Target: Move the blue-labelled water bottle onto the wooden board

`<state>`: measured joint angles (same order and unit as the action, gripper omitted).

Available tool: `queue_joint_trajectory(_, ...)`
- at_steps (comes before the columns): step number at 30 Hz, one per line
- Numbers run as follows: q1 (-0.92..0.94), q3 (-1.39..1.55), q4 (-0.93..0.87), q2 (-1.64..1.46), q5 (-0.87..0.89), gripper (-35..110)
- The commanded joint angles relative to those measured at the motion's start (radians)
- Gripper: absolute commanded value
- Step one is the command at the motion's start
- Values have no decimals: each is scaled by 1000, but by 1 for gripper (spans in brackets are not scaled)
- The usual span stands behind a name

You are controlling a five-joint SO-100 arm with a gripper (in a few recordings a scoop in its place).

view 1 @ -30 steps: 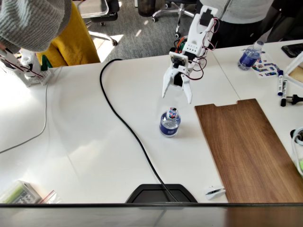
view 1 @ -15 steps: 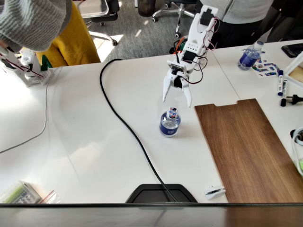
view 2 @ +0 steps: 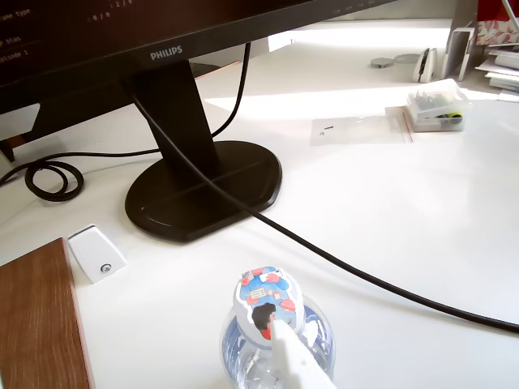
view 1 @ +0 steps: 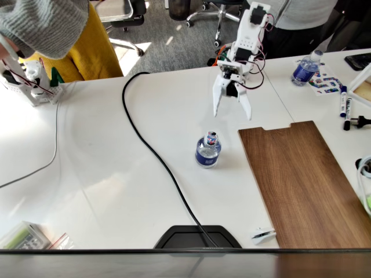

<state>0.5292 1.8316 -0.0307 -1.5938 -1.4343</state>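
Claw [view 1: 232,113] is spread open, empty, above and behind the blue-labelled water bottle [view 1: 208,150], which stands upright on the worktop [view 1: 116,174] just beside the wooden board [view 1: 301,179]. Claw should be lowered squarely around the label, not the cap.

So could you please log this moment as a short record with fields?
bottle: upright on the white table, left of the board in the fixed view
board: flat on the table, nothing on it
tool: open, in the air beyond the bottle, holding nothing
cable: black, runs across the table left of the bottle
monitor base: at the near table edge
second bottle: far right of the table
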Motion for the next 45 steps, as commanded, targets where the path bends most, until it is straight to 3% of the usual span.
queue_joint_trajectory(1, -6, -40, -17, -78, -14, 42)
queue_joint_trajectory(12, -21, -37, 25, -49, -18, 42)
queue_joint_trajectory(19, 46, -25, -14, -48, -29, 42)
queue_joint_trajectory(29, 158, 5, 66, -2, -46, 42)
queue_joint_trajectory(45, 150, -2, 81, 29, -71, 42)
